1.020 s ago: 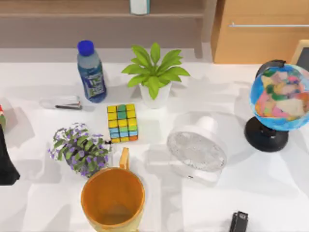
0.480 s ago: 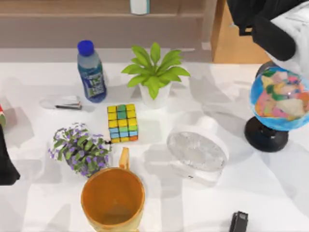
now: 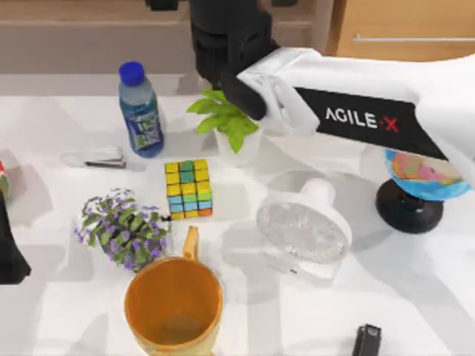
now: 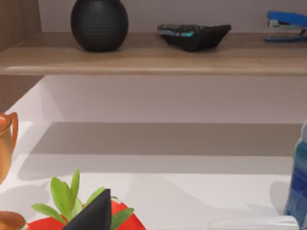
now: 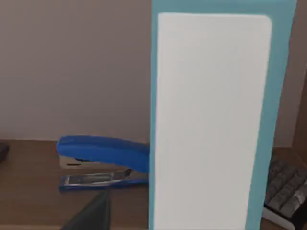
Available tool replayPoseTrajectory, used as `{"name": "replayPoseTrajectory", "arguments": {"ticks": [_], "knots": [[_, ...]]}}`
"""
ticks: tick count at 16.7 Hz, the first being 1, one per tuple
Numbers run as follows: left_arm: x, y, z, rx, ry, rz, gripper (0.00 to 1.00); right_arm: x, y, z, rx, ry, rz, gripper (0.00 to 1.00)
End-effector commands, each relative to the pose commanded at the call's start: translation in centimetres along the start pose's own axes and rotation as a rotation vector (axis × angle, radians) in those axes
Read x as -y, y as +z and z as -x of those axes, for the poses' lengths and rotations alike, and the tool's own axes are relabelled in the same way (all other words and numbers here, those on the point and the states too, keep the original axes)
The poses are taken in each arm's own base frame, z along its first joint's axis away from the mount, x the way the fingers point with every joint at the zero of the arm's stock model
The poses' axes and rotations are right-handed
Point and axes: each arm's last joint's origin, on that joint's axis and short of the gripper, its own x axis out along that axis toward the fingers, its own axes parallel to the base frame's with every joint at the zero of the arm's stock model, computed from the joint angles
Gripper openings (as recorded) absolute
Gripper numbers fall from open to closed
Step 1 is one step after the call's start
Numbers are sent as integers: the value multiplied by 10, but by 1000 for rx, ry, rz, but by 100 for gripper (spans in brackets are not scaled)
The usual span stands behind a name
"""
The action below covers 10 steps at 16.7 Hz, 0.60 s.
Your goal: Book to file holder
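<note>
Step in hand: approach to the book, reach phase, no grasp yet as far as I can judge.

Right arm (image 3: 356, 111) reaches in from the top view's right, across the tabletop (image 3: 415, 297), over the green potted plant (image 3: 234, 122) toward the shelf (image 3: 89, 11) at the back. Its dark wrist end sits above the plant at the shelf edge. Right claw: opening cannot be told; one dark finger (image 5: 93, 213) shows in the right wrist view, its partner does not.

Book (image 5: 216, 120): stands upright on the shelf, white face with teal-blue edges, squarely facing the right wrist camera and close to it. A blue stapler (image 5: 103, 160) lies on the shelf just beside the book; a grey keyboard corner (image 5: 285, 191) is on its other side.

Left arm (image 3: 11, 245): parked at the top view's left edge; claw state cannot be told. The left wrist view looks along the shelf at a black round speaker (image 4: 99, 23), a dark calculator (image 4: 194, 36) and the blue stapler.

File holder: not identified.

Next move, my judgement: line the claw up with the book's thin edges, close in without knocking the stapler, and clamp firmly enough that the slim book does not tip. Then lift clear of the shelf before carrying.
</note>
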Motion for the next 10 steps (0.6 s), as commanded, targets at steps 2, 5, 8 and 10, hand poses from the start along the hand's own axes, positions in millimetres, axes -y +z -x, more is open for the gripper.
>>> {"name": "replayPoseTrajectory", "arguments": {"ticks": [2, 5, 8, 10], "knots": [[0, 0, 0, 0, 0, 0, 100, -11, -18, -7, -2, -14, -1, 100], [0, 0, 0, 0, 0, 0, 100, -16, -28, -10, -4, -22, -1, 100], [0, 0, 0, 0, 0, 0, 100, -16, -28, -10, -4, -22, -1, 100], [0, 0, 0, 0, 0, 0, 100, -14, -28, -12, -7, -24, 2, 100]]}}
